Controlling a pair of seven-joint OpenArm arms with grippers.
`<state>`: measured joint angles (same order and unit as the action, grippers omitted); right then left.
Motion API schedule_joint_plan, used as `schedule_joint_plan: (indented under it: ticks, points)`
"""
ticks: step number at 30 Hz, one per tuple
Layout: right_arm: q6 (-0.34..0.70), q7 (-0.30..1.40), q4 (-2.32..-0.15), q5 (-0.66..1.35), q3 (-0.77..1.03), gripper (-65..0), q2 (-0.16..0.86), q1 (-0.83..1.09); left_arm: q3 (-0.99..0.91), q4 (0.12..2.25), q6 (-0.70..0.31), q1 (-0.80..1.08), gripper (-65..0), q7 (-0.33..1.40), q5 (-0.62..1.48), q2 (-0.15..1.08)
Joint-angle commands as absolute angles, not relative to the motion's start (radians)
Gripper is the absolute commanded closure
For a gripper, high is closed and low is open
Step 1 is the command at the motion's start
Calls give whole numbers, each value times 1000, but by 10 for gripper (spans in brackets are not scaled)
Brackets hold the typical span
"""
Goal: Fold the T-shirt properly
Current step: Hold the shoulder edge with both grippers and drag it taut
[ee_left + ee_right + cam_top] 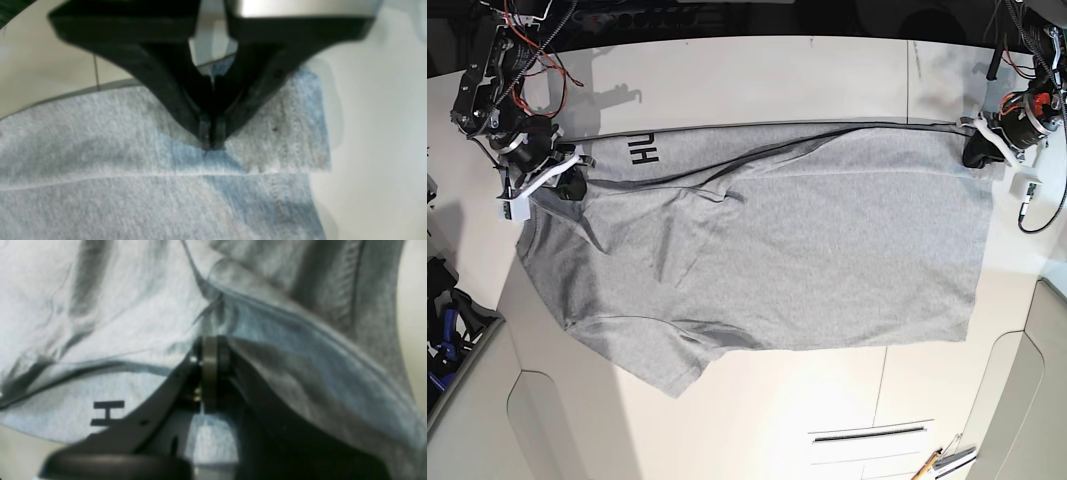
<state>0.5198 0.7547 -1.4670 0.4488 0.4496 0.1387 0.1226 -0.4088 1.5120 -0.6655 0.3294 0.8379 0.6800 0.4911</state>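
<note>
The light grey T-shirt [777,240] lies spread across the white table [757,80], with a sleeve pointing to the front left. Its far edge is pulled taut in a line between both grippers, and black letters [644,150] show on the turned-over strip near the left end. My left gripper [977,155] is at the shirt's far right corner; in the left wrist view it [211,146] is shut, pinching the cloth [100,133] near the hem. At the far left, my right gripper [570,185] is shut on a fold of fabric [267,340], seen close up [211,350] beside a black letter [106,413].
The table edge [497,290] runs down the left, with blue and black items [447,320] beyond it. A pen-like tool [942,460] lies at the front right near a slot [867,433]. Cables [1027,215] hang by the arm on the right.
</note>
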Motion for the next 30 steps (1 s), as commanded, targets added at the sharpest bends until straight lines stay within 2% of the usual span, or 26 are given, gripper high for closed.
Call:
schedule_joint_plan:
  ticks: [1,5,9,18,25,30]
  points:
    - [521,779,-1476,437,451,0,161,146,-414,1522,-659,340,0,870,665,507]
    - [521,786,-1501,469,453,0,214,229,-448,1522,-658,385,0,914,701,507]
    - [521,796,-1561,472,461,0,242,307,-523,1522,-678,450,0,974,846,507]
    - [521,884,-1735,520,512,0,244,419,-672,1522,-698,556,0,1095,1083,479]
    - [521,890,-1752,520,515,0,244,427,-677,1522,-698,620,0,1134,1116,479]
    - [521,875,-1752,524,515,0,244,427,-678,1526,-698,654,0,1139,1214,479]
